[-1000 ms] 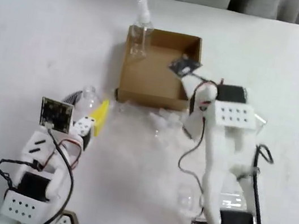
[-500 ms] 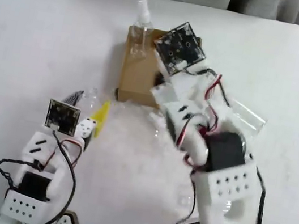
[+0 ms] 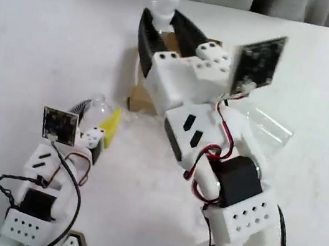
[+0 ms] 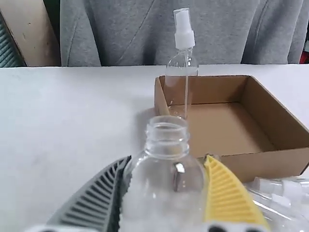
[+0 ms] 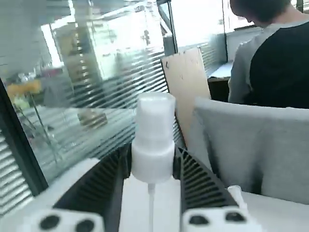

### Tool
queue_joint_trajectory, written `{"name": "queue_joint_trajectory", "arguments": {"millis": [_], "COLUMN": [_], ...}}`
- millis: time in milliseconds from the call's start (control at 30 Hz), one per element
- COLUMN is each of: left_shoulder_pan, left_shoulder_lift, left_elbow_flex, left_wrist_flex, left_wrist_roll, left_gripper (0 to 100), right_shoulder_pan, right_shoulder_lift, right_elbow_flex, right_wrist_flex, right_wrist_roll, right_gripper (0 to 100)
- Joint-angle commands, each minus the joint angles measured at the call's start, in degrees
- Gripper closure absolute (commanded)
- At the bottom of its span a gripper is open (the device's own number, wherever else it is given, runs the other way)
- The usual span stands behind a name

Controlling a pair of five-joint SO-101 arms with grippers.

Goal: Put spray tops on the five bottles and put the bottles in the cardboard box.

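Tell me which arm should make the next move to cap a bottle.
Right, probably: the right gripper is shut on a spray top, while the left gripper holds an uncapped bottle upright to receive it.

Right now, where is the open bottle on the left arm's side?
In the left wrist view the open bottle sits upright, clamped in the left gripper, just before the near wall of the cardboard box.

The white bench (image 3: 40, 33) carries the box (image 4: 270, 162), a clear bottle (image 3: 269, 125) lying near it, and loose spray tops (image 4: 282, 186) just beside the box.
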Motion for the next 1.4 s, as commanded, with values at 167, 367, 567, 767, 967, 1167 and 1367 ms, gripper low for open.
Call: {"name": "queue_joint_trajectory", "arguments": {"millis": [167, 367, 567, 767, 967, 1167, 1367], "left_shoulder_pan": [0.7, 0.7, 0.7, 0.7, 0.7, 0.7, 0.7], "left_shoulder_lift": [-1.5, -1.5, -1.5, -1.5, -1.5, -1.5, -1.5], "left_elbow_flex": [-0.2, -0.2, -0.2, -0.2, -0.2, -0.2, -0.2], "left_wrist_flex": [-2.0, -2.0, -2.0, -2.0, -2.0, -2.0, -2.0], "left_wrist_roll": [0.5, 0.5, 0.4, 0.4, 0.4, 0.4, 0.4], "left_gripper": [98, 98, 98, 98, 98, 98, 98], "right_shoulder_pan": [-3.8, -4.4, -4.3, -4.3, -4.8, -6.9, -7.9], "right_shoulder_lift": [-1.4, 0.1, 3.2, 4.1, 4.1, 4.1, 4.1], "right_elbow_flex": [13.5, 17.9, 17.9, 18.4, 20.5, 23.7, 26.3], "right_wrist_flex": [-20.4, -25.2, -25.3, -25.2, -25.2, -25.3, -25.3], "right_wrist_roll": [-1.7, -2.2, -6.3, -8.2, -8.3, -8.3, -8.3], "right_gripper": [97.1, 97.1, 97.2, 97.2, 97.2, 97.2, 97.2]}}
